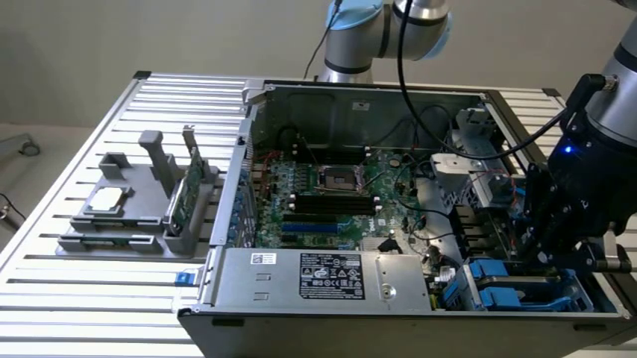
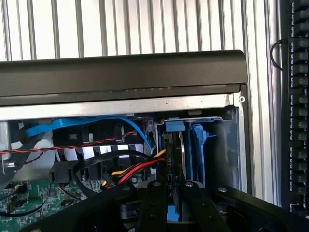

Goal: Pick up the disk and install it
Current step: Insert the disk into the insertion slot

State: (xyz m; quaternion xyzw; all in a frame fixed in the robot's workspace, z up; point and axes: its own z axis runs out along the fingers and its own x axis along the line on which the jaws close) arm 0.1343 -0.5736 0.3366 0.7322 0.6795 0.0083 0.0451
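1. One hand (image 2: 173, 189) sits at the near corner of the case (image 1: 339, 104), on the exterior view's right.
2. Its fingers (image 2: 152, 203) stand narrowly apart and pinch the disk (image 2: 172, 150) from both sides.
3. You have the disk on edge, blue rails around it, in the drive bay (image 2: 231, 145), just beside another blue carrier (image 2: 198, 145).
4. The case lies open on the slatted worktop (image 1: 89, 291), with a grey rack (image 1: 130, 201) close beside it.

Tight blue bay walls (image 2: 198, 150) flanking disk (image 2: 174, 159) in gripper (image 2: 173, 187), cables (image 2: 130, 169) alongside, case wall (image 2: 120, 72) close
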